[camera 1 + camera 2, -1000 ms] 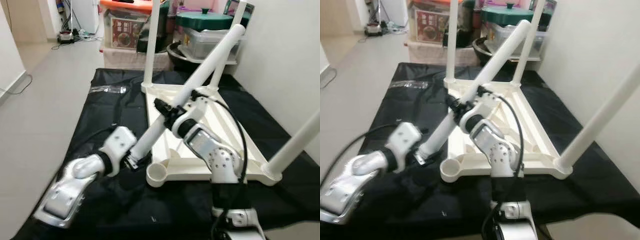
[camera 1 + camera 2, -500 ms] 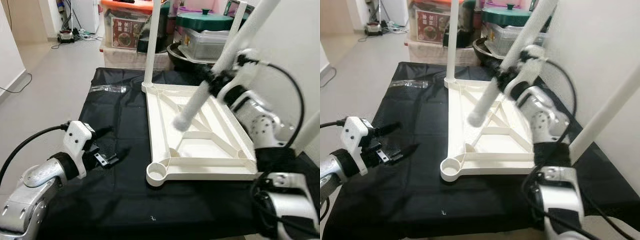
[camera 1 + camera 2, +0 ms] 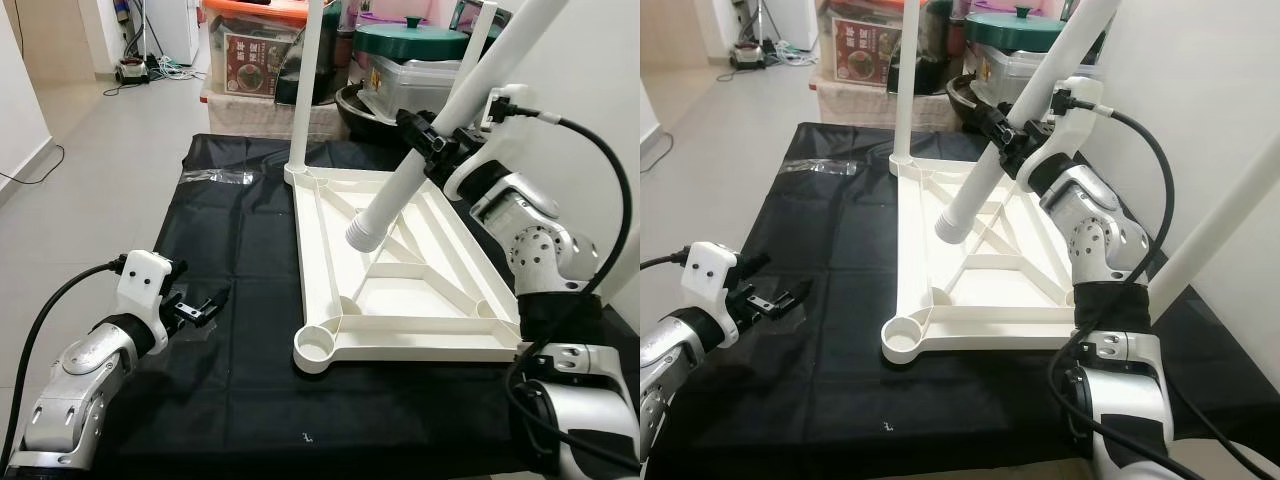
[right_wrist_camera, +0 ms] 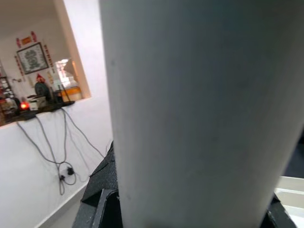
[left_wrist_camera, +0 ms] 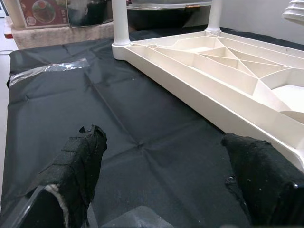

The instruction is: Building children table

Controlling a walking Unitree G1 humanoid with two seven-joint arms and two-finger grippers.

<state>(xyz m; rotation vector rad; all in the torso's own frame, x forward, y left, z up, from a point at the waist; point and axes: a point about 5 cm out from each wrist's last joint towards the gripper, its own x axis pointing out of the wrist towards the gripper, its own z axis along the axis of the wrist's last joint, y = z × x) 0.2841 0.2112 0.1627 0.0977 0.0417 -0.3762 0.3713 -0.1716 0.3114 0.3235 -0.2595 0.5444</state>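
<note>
The white table top [image 3: 405, 290] lies upside down on a black sheet [image 3: 230, 380]. Upright legs stand in its back left corner [image 3: 303, 80] and back right corner [image 3: 478, 35]; a third leg [image 3: 620, 265] rises at the front right. The front left socket [image 3: 318, 348] is an empty ring. My right gripper [image 3: 432, 140] is shut on a loose white leg [image 3: 400, 190], held tilted, its lower open end [image 3: 362, 235] hanging above the middle of the top. My left gripper [image 3: 205, 305] is open, low over the sheet left of the top, its fingertips [image 5: 78, 161] holding nothing.
Storage boxes [image 3: 250, 55], a green-lidded pot [image 3: 410, 40] and a clear bin crowd the floor behind the sheet. A white wall [image 3: 570, 110] runs close along the right. A clear plastic wrapper [image 3: 215, 178] lies on the sheet's far left. Tiled floor [image 3: 90, 170] lies to the left.
My left gripper let go of the loose leg and drew back left, low over the sheet. My right gripper swung the leg up and rightward, away from the front left socket.
</note>
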